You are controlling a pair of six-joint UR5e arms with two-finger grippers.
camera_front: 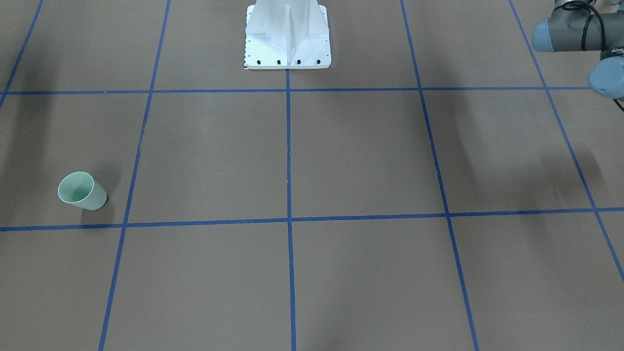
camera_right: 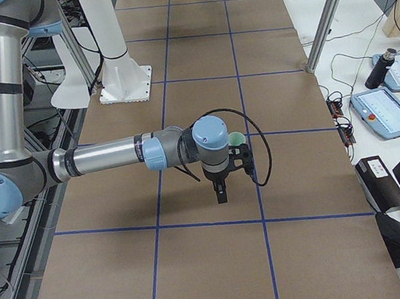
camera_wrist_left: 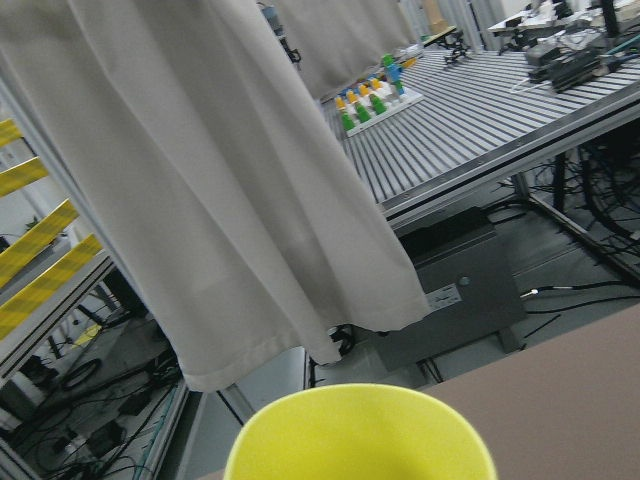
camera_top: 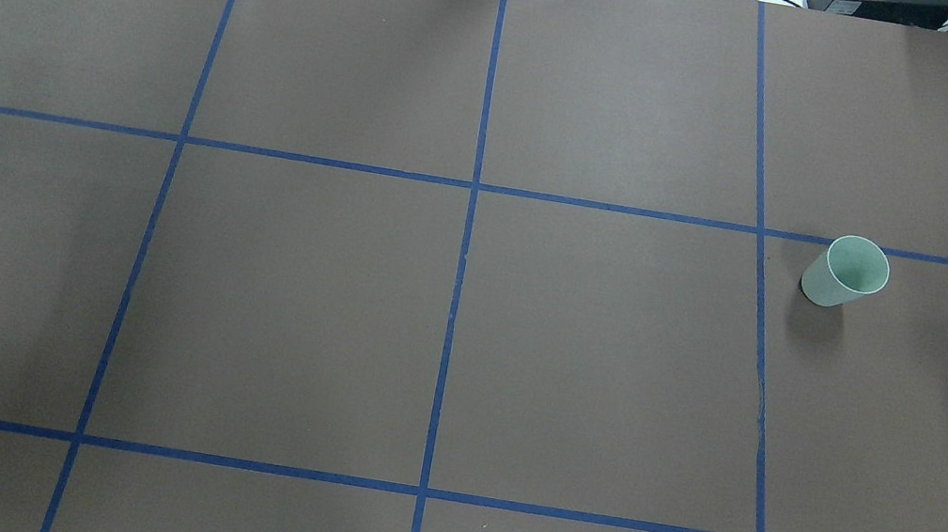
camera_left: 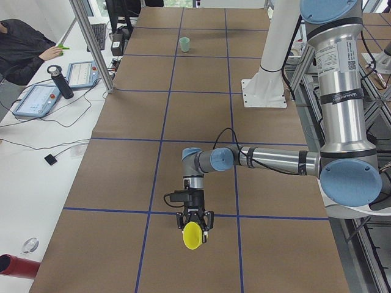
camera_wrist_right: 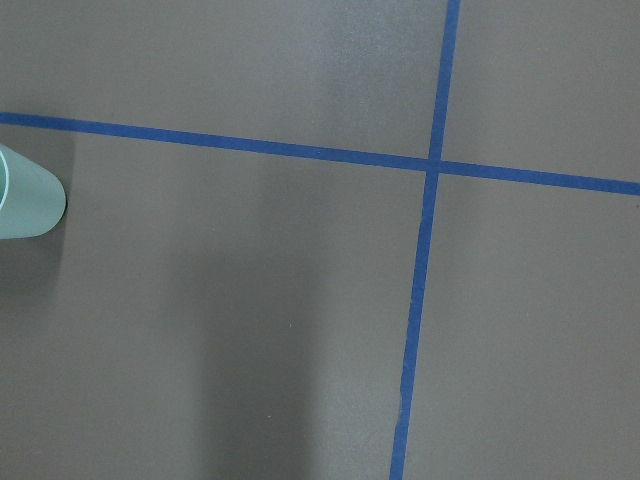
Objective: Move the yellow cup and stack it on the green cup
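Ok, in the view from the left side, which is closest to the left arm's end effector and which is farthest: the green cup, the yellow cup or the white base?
From the left end effector, in the exterior left view:
1. Yellow cup, right at its tip.
2. White base, midway along the table, on the robot's side.
3. Green cup, near the far end.

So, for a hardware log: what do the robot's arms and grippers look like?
The left arm and right arm are silver tubes with blue-grey joint caps, each wrist trailing a black cable. The left gripper and right gripper are black.
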